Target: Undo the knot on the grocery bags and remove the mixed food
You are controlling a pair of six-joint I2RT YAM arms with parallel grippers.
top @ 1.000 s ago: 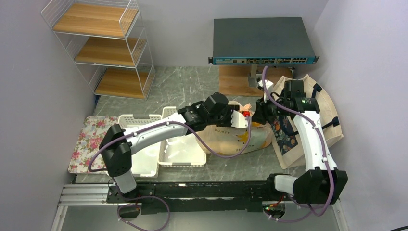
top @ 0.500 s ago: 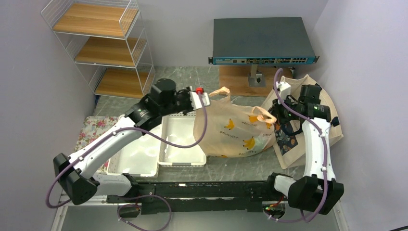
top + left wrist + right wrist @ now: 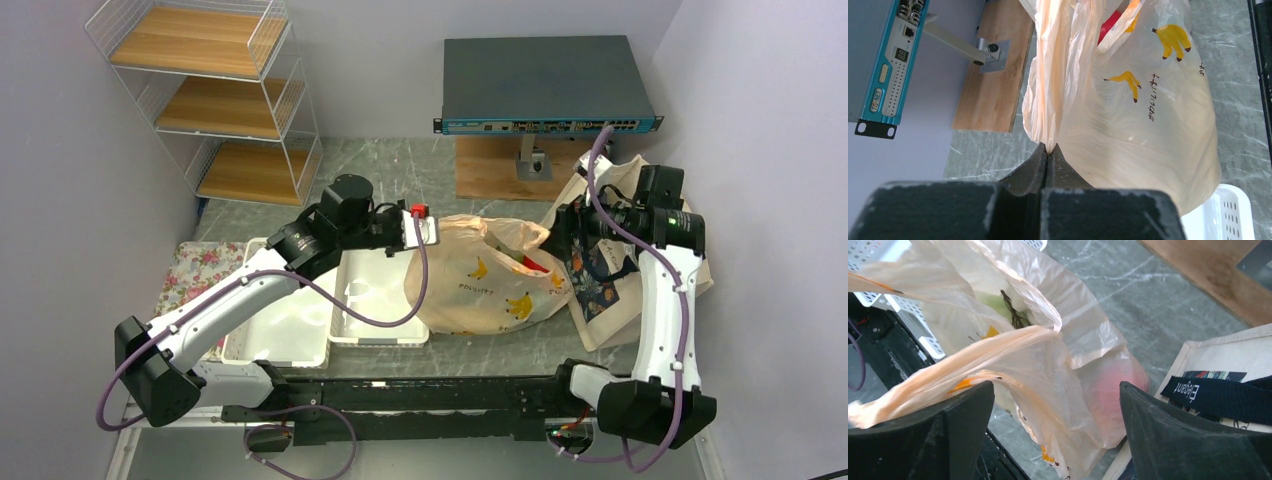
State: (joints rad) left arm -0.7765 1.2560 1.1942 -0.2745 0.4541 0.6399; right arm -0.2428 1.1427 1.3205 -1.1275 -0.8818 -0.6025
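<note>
The peach-beige plastic grocery bag point(image 3: 480, 290) with banana prints lies mid-table, its mouth gaping toward the right; no tied knot shows. My left gripper point(image 3: 432, 232) is shut on the bag's left handle strip point(image 3: 1053, 90) and holds it up taut. My right gripper point(image 3: 558, 230) is open at the bag's right end, its fingers wide apart either side of loose plastic point(image 3: 1048, 370) without pinching it. Inside the bag I see something red point(image 3: 535, 265) and something green point(image 3: 998, 305). The cream tote point(image 3: 625, 300) with a navy strap point(image 3: 1218, 395) lies under the right arm.
Two white perforated baskets point(image 3: 375, 300) stand left of the bag, beside a floral tray point(image 3: 185, 290). A wire shelf point(image 3: 215, 100) is at the back left. A network switch point(image 3: 545, 85) on a wooden board point(image 3: 500, 165) stands behind.
The grippers pulled the bag's top apart, left handle leftward, right handle rightward. The right gripper has since opened and let its handle drop; the left rose, still gripping.
</note>
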